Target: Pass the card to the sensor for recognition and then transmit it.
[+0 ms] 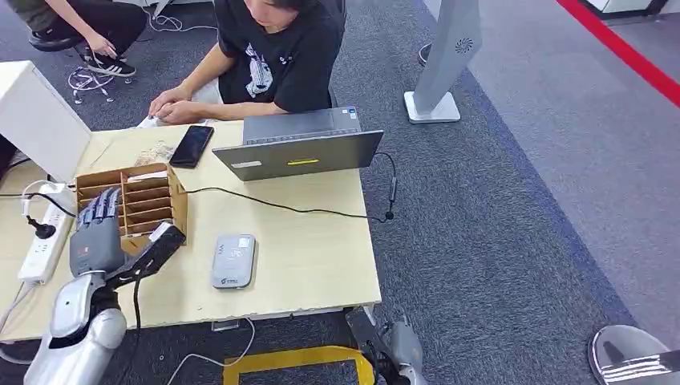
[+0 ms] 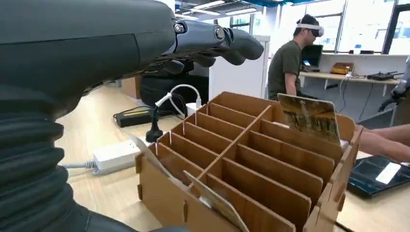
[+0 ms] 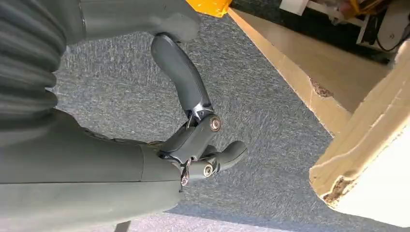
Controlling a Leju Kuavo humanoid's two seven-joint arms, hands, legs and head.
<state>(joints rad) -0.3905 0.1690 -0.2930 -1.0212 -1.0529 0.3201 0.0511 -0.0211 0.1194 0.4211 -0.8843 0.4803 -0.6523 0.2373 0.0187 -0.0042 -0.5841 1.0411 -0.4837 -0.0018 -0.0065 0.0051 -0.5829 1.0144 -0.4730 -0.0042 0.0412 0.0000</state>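
Note:
A brown cardboard slot box (image 1: pixel 152 200) stands on the left part of the wooden table (image 1: pixel 305 249). In the left wrist view the box (image 2: pixel 251 159) holds a printed card (image 2: pixel 309 116) upright in a far slot and another card (image 2: pixel 217 202) leaning in a near slot. My left hand (image 1: pixel 96 228) hovers over the box's left side with fingers stretched out (image 2: pixel 217 41), holding nothing. The grey-white sensor (image 1: pixel 233 261) lies flat to the right of the box. My right hand (image 1: pixel 398 346) hangs below the table's front edge, fingers apart (image 3: pixel 193 140) and holding nothing, over carpet.
A person sits at the table's far side behind a grey laptop (image 1: pixel 301 144). A black phone (image 1: pixel 191 146) lies beside it. A white power strip (image 1: pixel 42 241) and a white box (image 1: pixel 36 116) stand at the left. A black cable (image 1: pixel 321 211) crosses the table.

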